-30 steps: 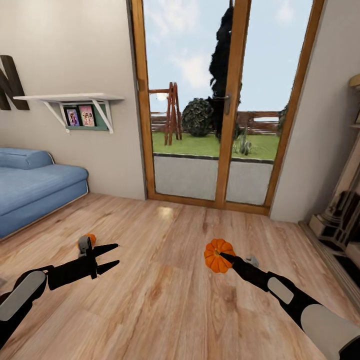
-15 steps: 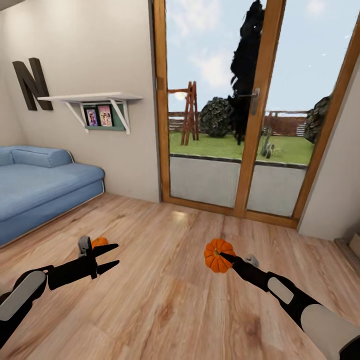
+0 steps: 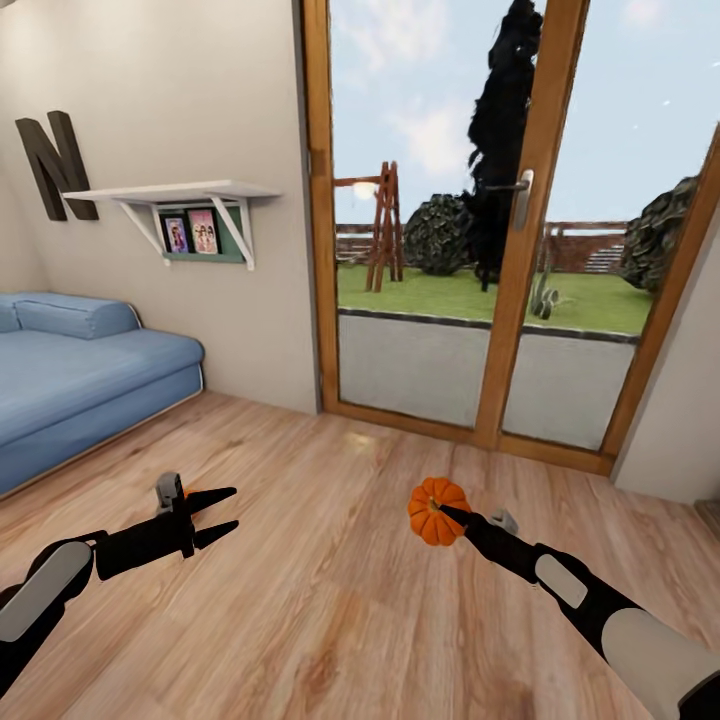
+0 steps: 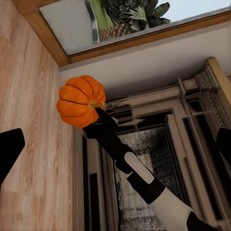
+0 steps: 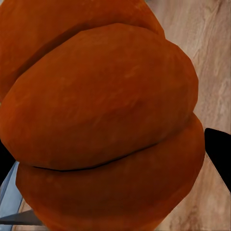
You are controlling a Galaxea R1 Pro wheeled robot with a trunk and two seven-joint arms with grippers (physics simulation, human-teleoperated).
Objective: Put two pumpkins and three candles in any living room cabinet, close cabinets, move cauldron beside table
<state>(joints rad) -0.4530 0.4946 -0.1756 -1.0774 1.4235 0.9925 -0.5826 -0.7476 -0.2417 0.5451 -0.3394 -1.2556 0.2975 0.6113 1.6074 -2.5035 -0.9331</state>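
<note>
At the far left a blue sofa (image 3: 80, 375) stood against the wall, with a dark letter N (image 3: 55, 165) and a white shelf (image 3: 175, 195) holding two small pictures (image 3: 190, 236) above it. The wooden floor (image 3: 330, 600) ran from the sofa across to the glass doors.

The left tool (image 3: 213, 514) hung low over the floor with its two black fingers spread apart and nothing between them. Just behind its wrist a sliver of orange showed, too hidden to tell what it was.

Further right, wood-framed glass doors (image 3: 520, 230) looked out on grass, bushes and a wooden frame in the garden.

The right tool (image 3: 447, 514) was clenched on a pumpkin (image 3: 436, 510), carried in the air above the floor in front of the doors. In the left wrist view the pumpkin (image 4: 81, 100) sat at the tip of the black right arm, gripped near its stem end. In the right wrist view its ribbed orange skin (image 5: 101, 115) pressed close between the dark fingertips (image 5: 219, 149).
</note>
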